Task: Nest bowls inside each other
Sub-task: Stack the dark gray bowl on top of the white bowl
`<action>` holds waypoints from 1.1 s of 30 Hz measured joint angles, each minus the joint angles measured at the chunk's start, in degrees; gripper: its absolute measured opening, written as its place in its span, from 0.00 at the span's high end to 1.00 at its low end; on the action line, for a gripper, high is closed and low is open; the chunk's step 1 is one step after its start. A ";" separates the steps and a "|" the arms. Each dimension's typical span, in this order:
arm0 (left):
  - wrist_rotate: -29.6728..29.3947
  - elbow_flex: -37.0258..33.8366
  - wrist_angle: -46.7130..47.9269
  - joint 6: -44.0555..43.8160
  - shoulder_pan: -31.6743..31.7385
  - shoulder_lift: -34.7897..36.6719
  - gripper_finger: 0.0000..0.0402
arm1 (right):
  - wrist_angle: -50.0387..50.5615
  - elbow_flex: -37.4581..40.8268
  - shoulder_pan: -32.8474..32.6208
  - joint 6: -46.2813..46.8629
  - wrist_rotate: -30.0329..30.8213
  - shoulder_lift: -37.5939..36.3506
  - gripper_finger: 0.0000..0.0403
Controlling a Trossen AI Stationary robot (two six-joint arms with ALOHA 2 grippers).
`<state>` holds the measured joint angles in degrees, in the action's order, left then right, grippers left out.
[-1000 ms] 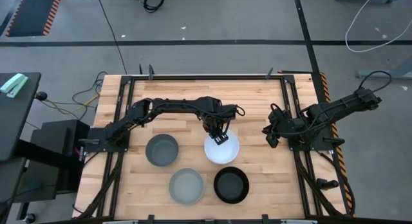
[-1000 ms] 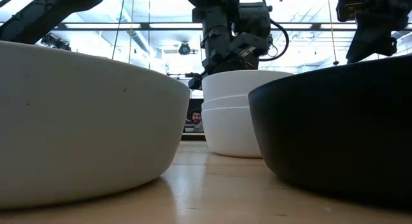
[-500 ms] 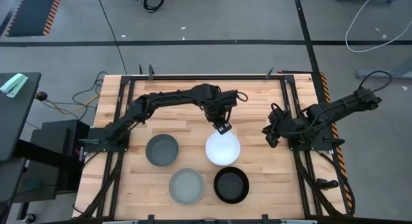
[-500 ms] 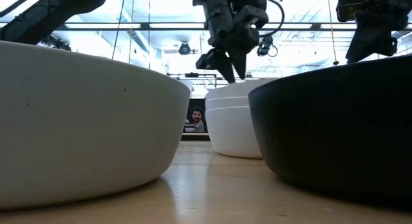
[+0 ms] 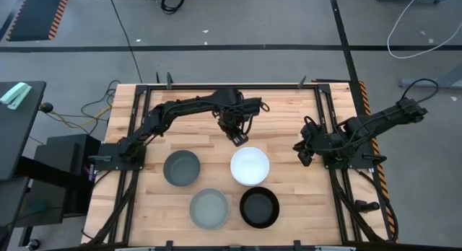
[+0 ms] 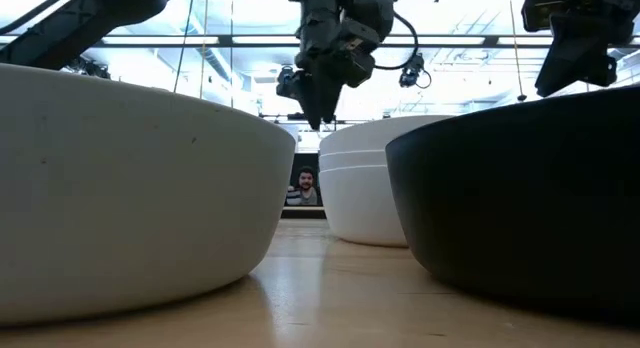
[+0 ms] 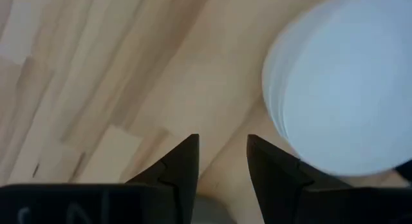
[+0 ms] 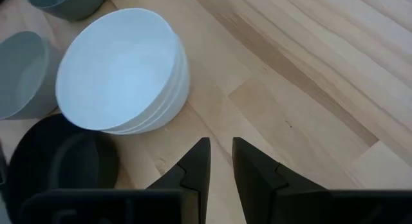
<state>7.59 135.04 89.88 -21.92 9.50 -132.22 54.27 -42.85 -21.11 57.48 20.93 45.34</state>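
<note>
Now your left gripper (image 5: 236, 139) hangs above bare wood just beyond the white stack (image 5: 250, 166), clear of it. A second ago it was down at the stack's rim; half a second ago it had lifted to the far edge; it is now higher and drawn back toward the left arm's base. Its fingers (image 7: 183, 166) are parted with a narrow gap and grasp nothing.

The white stack stands upright on the table (image 5: 289, 114), mouth up, near the middle. In the right wrist view you can count three nested rims on its side. It has shifted slightly to the right since a second ago.

The dark grey bowl (image 5: 181, 168) sits left of the stack, apart from it. The grey-green bowl (image 5: 209, 208) and the black bowl (image 5: 259, 207) sit side by side in the near row, not touching. All three rest mouth up in the same places as before. Being round, none has a long axis.

Your right gripper (image 5: 302, 151) waits at the table's right side, well apart from the stack, unmoved. Its fingers (image 8: 196, 163) are slightly parted and empty.

No readable writing or labels show on any bowl.

In the low view a person (image 6: 305, 187) shows far behind the table.
</note>
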 joint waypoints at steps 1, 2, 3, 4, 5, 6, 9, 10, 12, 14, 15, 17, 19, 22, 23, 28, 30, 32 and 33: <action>-0.13 0.00 0.35 0.26 -0.69 0.00 0.66 | -0.23 0.00 -0.37 0.02 0.00 0.00 0.82; -0.22 0.00 0.17 0.52 -1.45 0.00 0.67 | -0.30 0.00 -0.72 0.02 0.00 0.00 0.82; -0.46 0.00 0.10 0.57 -2.19 0.00 0.67 | -0.24 0.00 -1.05 0.03 0.00 0.02 0.82; -0.46 0.00 0.14 0.62 -2.85 0.04 0.67 | -0.25 0.00 -1.33 0.03 0.01 0.02 0.82; -0.47 -0.08 0.18 0.76 -3.55 0.35 0.68 | -0.26 0.00 -1.55 0.03 0.00 0.02 0.82; -0.90 -0.06 0.15 0.75 -4.25 0.59 0.68 | -0.25 0.00 -1.61 0.03 -0.03 0.02 0.82; -3.77 -0.06 0.13 0.69 -5.99 1.78 0.68 | -0.23 0.00 -1.59 0.03 0.00 0.02 0.82; -4.99 -0.05 0.11 0.28 -6.46 2.43 0.68 | -0.23 0.00 -1.59 0.01 0.00 0.02 0.82; -6.46 -0.02 0.15 -0.75 -7.18 3.77 0.68 | -0.21 0.00 -1.59 -0.01 0.00 0.02 0.82; -7.67 -0.04 0.18 -2.14 -7.70 5.28 0.67 | -0.23 0.00 -1.59 0.01 0.00 0.00 0.82; -8.19 -0.04 0.14 -2.97 -7.96 5.85 0.67 | -0.21 0.00 -1.66 -0.01 -0.02 0.00 0.82; -9.74 -0.34 0.14 -3.52 -8.41 7.52 0.66 | -0.22 0.00 -2.08 -0.03 -0.08 0.00 0.82; -11.57 -0.95 0.08 -4.45 -8.77 9.67 0.67 | -0.21 0.00 -2.76 0.01 -0.18 -0.02 0.82; -13.78 -3.16 0.18 -6.09 -8.77 13.14 0.68 | -0.23 0.00 -4.04 0.38 -0.22 0.00 0.82; -14.33 -3.88 0.12 -6.68 -8.65 14.08 0.69 | -0.19 0.00 -4.45 0.86 -0.19 0.00 0.82; -16.17 -10.92 0.10 -10.62 -8.06 20.73 0.70 | -0.21 0.00 -6.21 1.55 0.13 0.00 0.82; -16.26 -15.11 0.14 -12.36 -8.05 23.59 0.69 | -0.21 0.00 -6.58 2.34 0.26 -0.02 0.82; -16.60 -19.50 0.11 -14.86 -8.07 26.38 0.69 | -0.29 0.00 -6.88 2.88 0.48 -0.02 0.82; -16.68 -21.76 0.18 -16.05 -8.07 27.85 0.68 | -0.36 0.00 -6.88 3.03 0.57 -0.02 0.82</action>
<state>-9.09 113.29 90.05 -37.97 1.43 -104.38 53.91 -42.85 -27.99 60.51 21.51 45.32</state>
